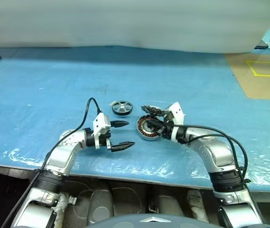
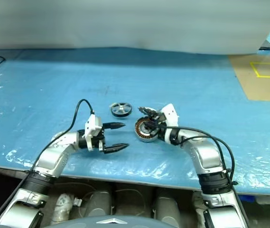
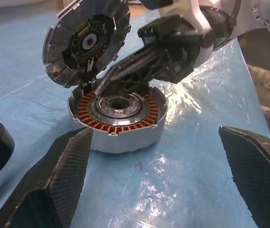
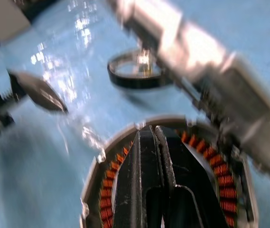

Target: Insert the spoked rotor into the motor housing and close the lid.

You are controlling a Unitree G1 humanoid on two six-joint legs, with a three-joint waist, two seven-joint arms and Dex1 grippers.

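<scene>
Your landmark is the motor housing, a short silver-grey drum sitting on the glossy, wrinkled blue table sheet. Its lid stands tilted up on its hinge at the far rim, baring a ring of copper-orange windings around a polished steel hub.

Your right gripper is clenched, its black fingers pressed together and grasping nothing, reaching in over the housing's open mouth under the raised lid. Your left gripper hangs released just to the left of the housing, its textured black fingers spread wide and pointing toward it.

The spoked rotor lies flat just behind and to the left of the housing, a small wheel with a black rim and silver spokes, not yet picked up.

Watch two things, I'd judge. If the right fingers slip off the lid's underside, the lid could drop shut before the rotor goes in. And those closed tips sit close above the windings; pushing down could scrape the copper or shove the housing across the slick sheet.
</scene>
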